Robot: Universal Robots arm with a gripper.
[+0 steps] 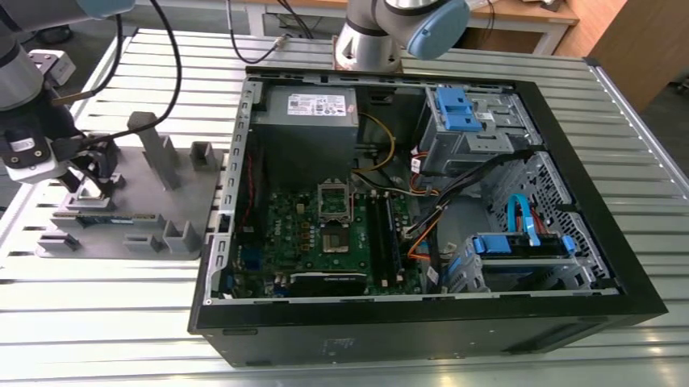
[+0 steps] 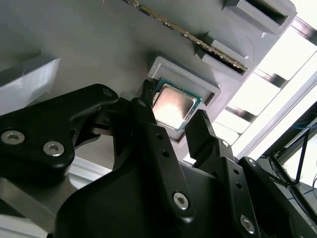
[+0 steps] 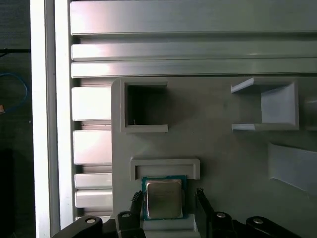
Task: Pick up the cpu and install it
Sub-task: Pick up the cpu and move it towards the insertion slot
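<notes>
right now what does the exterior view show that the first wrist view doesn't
Exterior view's extras: the open computer case, its green motherboard with the silver-framed socket, and the blue-clipped drive cage.

First wrist view's extras: the cpu lying flat in its pocket of the grey tray, with the gripper open and a finger on each side of the chip, plus an empty square pocket beside it.

Shared: the grey tray and the slatted metal table it sits on.
</notes>
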